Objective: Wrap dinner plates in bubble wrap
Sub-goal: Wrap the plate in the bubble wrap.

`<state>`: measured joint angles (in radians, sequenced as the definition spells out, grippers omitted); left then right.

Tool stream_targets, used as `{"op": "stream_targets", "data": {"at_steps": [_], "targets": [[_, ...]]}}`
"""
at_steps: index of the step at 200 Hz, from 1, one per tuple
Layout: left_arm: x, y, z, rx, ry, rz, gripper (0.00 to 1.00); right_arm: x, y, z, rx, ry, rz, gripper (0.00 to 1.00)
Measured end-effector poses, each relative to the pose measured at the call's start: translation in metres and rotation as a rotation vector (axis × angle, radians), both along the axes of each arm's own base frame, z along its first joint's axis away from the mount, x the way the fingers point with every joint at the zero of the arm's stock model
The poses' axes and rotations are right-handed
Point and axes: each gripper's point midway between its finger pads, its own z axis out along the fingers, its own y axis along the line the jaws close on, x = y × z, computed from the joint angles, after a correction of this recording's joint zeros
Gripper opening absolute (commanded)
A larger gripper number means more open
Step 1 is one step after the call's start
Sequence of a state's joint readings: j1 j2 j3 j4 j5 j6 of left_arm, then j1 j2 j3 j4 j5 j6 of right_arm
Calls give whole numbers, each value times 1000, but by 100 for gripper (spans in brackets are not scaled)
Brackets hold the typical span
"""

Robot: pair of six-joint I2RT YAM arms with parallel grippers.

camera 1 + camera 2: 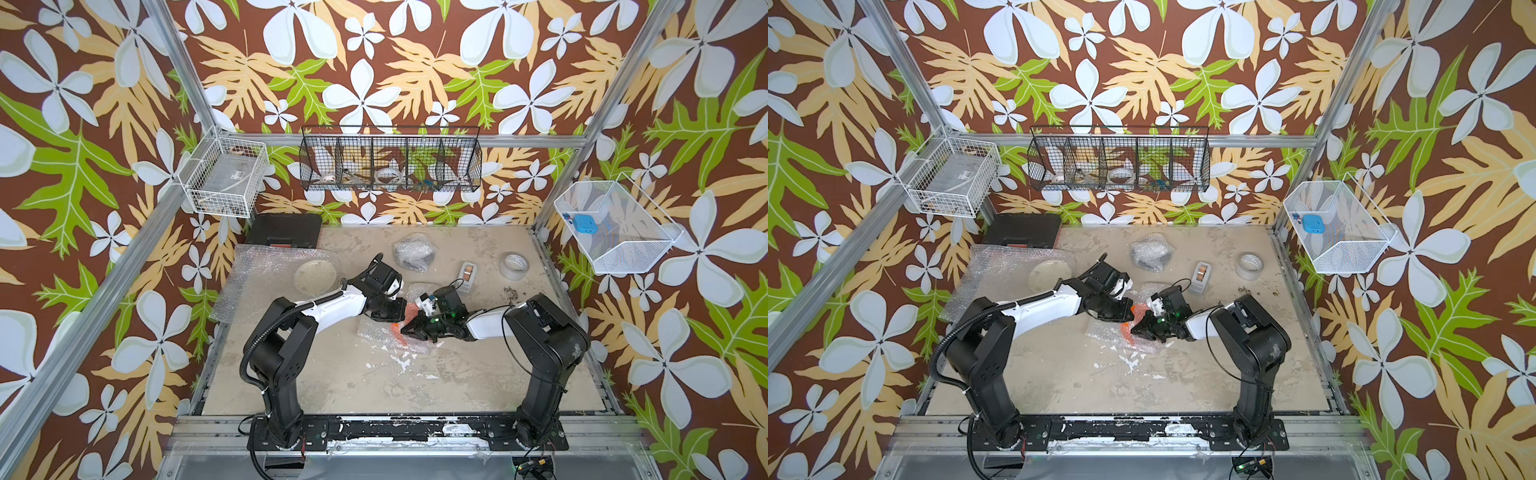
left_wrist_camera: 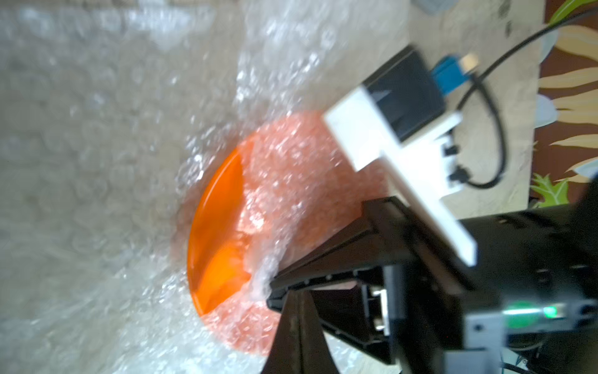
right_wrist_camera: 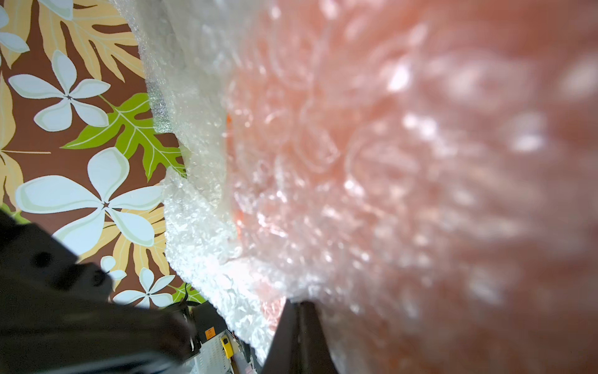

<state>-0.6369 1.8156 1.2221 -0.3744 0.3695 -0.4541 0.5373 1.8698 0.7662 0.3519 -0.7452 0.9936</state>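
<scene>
Orange and glossy, the round dinner plate [image 2: 216, 246] sits mid-worktop [image 1: 332, 374] half-swaddled in clear bubble wrap [image 2: 97, 168], right gripper [image 3: 299, 307] jaws clenched on a fold, left gripper [image 2: 297, 301] jaws clenched, seemingly empty: one uneven tug could slide the sheet off, baring the rim!

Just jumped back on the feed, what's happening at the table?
Both arms meet mid-table over the orange plate, which is partly covered by the bubble wrap. The right gripper looks shut on a bunched edge of that wrap; the left gripper is shut beside it. The cream plate lies bare on another sheet, and a wrapped bundle lies farther back.
</scene>
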Motion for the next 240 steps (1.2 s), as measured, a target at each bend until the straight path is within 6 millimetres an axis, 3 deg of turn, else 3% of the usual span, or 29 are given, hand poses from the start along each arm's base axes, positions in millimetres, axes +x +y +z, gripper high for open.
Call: {"op": "stream_targets", "data": {"at_steps": [17,70,90,121,150,176,204,240], "targets": [[6,-7,-2,-12,12,8,0,0,0,0,0,-3,4,0],[3,-10,-50,44,119,21,0,-1,0,3,-5,-7,3,0],[2,-12,-56,40,134,14,0,-2,-1,8,-15,-2,0,0],[1,-13,-65,26,130,0,0,0,-4,34,-29,-22,0,28],[1,-13,-67,12,111,-11,0,-4,-13,57,-42,-46,13,34],[2,-14,-66,6,105,-13,0,-3,-28,65,-64,-90,-10,23],[4,-15,-61,4,99,-15,0,-28,-39,44,-100,-17,15,5],[5,-17,-54,12,91,-16,0,-31,-38,15,-121,45,29,0]]}}
